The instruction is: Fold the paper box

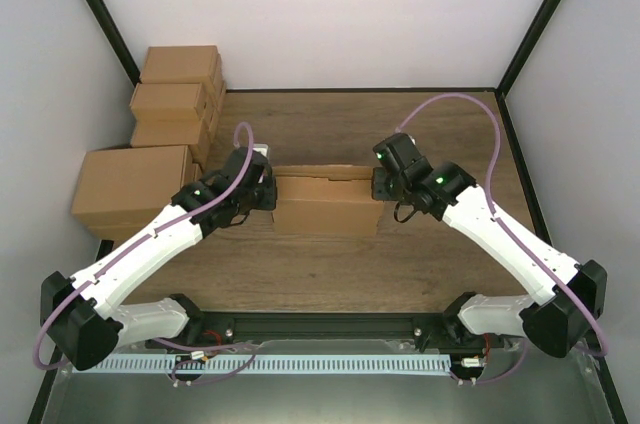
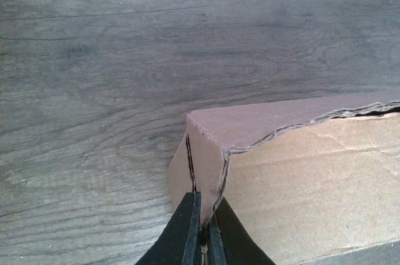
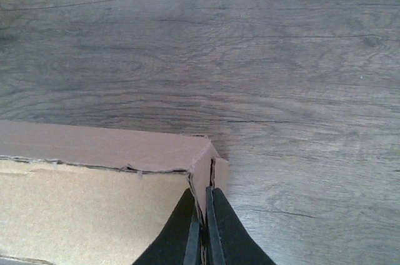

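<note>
Black jaws sit lowest in each wrist view: those of the left arm (image 1: 150, 239) are pressed together on the left end of the paper box (image 1: 325, 206), those of the right arm (image 1: 510, 244) on its right end. The counter (image 1: 400, 264) carries the box at its centre, walls partly raised. Brown cartons (image 1: 175, 104) are stacked at far left. Each pinch seems to hold one thin end flap (image 2: 206, 165) only; the view is too close to be sure. If the arms pull unevenly, it may tear at the crease or slip free.
</note>
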Controlling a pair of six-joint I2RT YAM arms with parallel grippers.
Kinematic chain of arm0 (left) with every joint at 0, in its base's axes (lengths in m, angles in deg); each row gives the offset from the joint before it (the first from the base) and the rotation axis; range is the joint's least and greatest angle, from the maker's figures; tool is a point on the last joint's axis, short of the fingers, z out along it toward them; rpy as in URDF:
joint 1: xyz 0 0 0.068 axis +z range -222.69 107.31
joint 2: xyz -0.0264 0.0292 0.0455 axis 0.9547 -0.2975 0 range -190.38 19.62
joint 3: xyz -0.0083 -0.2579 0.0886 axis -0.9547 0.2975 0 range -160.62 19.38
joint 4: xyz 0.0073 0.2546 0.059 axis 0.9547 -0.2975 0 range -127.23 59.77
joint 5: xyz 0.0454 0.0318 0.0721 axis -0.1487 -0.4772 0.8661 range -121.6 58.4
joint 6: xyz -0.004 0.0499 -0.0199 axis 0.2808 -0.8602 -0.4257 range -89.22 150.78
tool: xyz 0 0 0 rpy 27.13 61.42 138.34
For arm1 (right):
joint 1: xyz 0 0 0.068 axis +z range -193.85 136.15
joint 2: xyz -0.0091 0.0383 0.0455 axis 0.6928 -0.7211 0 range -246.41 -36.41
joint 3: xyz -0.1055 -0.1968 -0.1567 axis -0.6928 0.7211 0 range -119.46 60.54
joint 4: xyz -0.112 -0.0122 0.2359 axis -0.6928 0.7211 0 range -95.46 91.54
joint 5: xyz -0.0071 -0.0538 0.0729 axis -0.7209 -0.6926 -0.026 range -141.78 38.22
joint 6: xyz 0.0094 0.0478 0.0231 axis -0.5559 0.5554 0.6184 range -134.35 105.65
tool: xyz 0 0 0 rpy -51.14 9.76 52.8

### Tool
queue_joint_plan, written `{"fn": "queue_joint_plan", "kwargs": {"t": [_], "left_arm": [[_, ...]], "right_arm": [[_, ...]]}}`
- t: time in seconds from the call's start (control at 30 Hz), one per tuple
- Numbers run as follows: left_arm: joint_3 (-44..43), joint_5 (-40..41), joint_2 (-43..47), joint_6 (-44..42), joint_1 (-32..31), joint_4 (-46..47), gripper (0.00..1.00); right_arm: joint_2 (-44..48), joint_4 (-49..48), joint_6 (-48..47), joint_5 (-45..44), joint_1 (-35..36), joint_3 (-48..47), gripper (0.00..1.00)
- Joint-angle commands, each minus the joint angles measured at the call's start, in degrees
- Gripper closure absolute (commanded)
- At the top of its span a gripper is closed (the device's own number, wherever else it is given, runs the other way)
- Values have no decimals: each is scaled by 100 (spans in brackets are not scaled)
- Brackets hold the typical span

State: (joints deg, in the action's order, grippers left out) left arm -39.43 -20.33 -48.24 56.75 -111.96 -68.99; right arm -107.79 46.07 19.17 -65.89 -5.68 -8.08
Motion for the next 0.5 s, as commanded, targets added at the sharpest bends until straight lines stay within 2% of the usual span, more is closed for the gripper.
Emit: {"fn": "queue_joint_plan", "kwargs": {"t": [0.0,0.47], "left_arm": [[125,-163,17,22,-55,-327,96],[328,-295,125,80,-49,-250,96]], "right_arm": [[-224,1143,161,-636,85,176,99],[-307,1115,662,-490,554,640,99]]}}
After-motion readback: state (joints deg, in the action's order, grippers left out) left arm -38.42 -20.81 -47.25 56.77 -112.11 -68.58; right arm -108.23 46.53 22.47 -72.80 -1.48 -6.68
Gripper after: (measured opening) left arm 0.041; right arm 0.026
